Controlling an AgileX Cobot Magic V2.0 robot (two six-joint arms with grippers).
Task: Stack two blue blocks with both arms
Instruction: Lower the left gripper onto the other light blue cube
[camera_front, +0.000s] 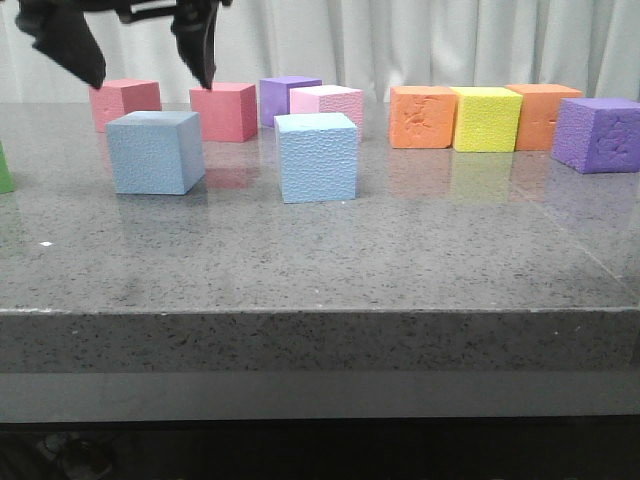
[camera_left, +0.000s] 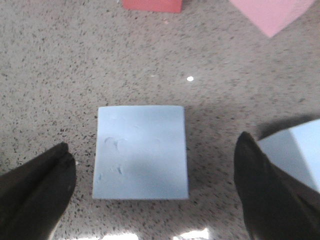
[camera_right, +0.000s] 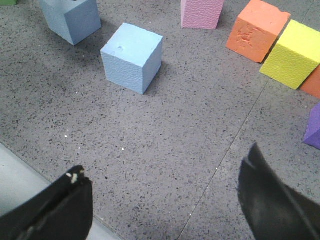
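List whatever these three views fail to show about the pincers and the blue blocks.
- Right pincer: absent from the front view; only its open fingertips show in the right wrist view.
- Left pincer: arm cut off by the front view's top edge.
- Second blue block: mostly hidden behind a fingertip and cut by the edge in the left wrist view.
- Green object: cut by the front view's edge, identity unclear.

A pale pleated curtain (camera_front: 400, 40) hangs across the whole back of the scene, filling the top of the frame in soft vertical folds. Below it a grey speckled stone table (camera_front: 320, 260) spreads over the middle, polished enough to carry faint coloured reflections. Its thick front edge runs as a darker band across the lower part, with dark shadow underneath at the bottom.
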